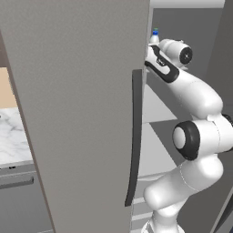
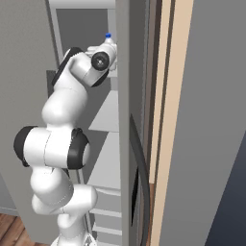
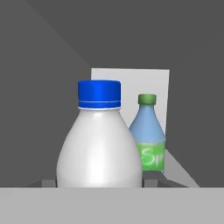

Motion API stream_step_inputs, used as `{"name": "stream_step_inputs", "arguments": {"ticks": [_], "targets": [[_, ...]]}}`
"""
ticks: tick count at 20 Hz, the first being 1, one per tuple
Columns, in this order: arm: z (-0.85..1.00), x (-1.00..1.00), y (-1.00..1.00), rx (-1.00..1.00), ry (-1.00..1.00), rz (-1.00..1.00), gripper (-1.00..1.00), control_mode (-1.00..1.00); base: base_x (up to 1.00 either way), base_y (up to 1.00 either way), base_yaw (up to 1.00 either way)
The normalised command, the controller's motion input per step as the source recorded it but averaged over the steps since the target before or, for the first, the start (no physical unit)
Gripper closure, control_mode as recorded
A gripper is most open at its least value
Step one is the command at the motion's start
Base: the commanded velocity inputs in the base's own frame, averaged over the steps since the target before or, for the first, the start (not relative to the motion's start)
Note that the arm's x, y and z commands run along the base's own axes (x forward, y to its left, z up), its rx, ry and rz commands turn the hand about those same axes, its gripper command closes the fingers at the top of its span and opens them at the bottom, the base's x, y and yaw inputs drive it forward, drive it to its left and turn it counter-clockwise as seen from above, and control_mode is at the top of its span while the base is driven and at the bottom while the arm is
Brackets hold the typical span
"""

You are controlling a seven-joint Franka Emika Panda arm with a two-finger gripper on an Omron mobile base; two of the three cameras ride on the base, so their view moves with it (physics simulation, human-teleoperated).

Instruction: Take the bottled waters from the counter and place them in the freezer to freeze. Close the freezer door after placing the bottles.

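White bottle (image 3: 99, 148) in my claw, inside the freezer (image 1: 164, 109).
Jaws clamped on its rigid, smooth, light body; grip stays mid-body.

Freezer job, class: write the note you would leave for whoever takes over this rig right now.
Gripper: shut on the white bottle, held upright inside the freezer.
Blue bottle: already standing in the freezer, behind and to one side of the white one.
Freezer door: open.
Done: both bottles off the counter; blue one placed.
Left: set the white bottle down, release, draw the arm out, close the door.
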Motion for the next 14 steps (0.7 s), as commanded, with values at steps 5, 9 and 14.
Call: {"name": "stream_step_inputs", "arguments": {"ticks": [5, 9, 14], "targets": [[-0.18, 0.01, 0.00, 0.00, 0.00, 0.00, 1.00, -1.00, 0.00, 0.00, 0.00], [-0.17, 0.00, 0.00, 0.00, 0.00, 0.00, 1.00, -1.00, 0.00, 0.00, 0.00], [-0.12, 0.04, 0.00, 0.00, -0.02, 0.00, 1.00, -1.00, 0.00, 0.00, 0.00]]}}
